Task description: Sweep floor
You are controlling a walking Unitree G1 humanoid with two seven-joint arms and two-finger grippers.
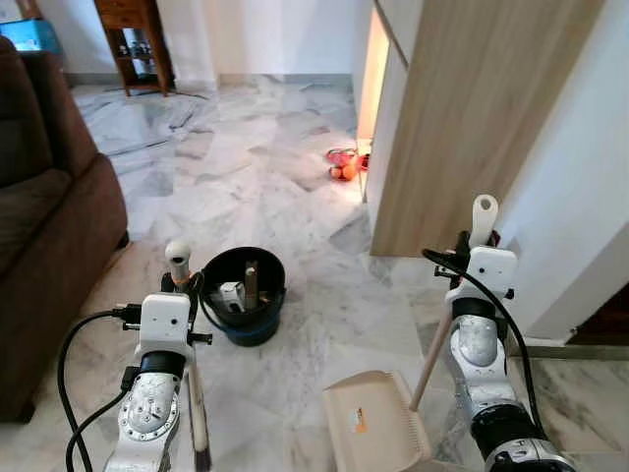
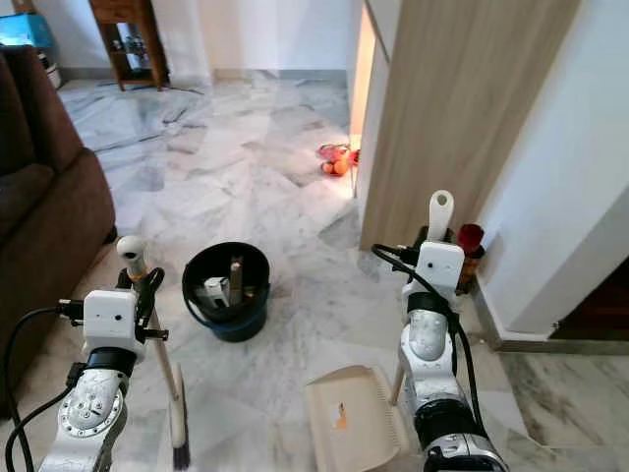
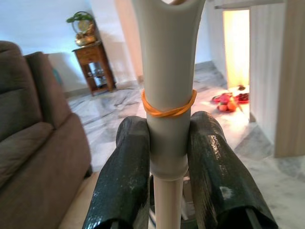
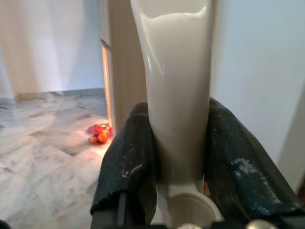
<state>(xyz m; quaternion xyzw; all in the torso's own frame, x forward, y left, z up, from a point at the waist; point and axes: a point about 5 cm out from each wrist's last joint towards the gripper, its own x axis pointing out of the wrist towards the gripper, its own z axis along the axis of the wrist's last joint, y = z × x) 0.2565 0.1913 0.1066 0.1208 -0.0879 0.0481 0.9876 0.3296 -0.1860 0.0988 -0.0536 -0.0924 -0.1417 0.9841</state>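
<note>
Head eyes look down (wrists close, forward).

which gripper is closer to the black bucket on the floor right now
Left. The left gripper, clamped on the broom handle, sits just beside the black bucket. The right gripper, holding the dustpan handle, is across the floor by the wall.

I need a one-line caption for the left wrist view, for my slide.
Left gripper shut on the broom handle, with a brown sofa beside it.
</note>
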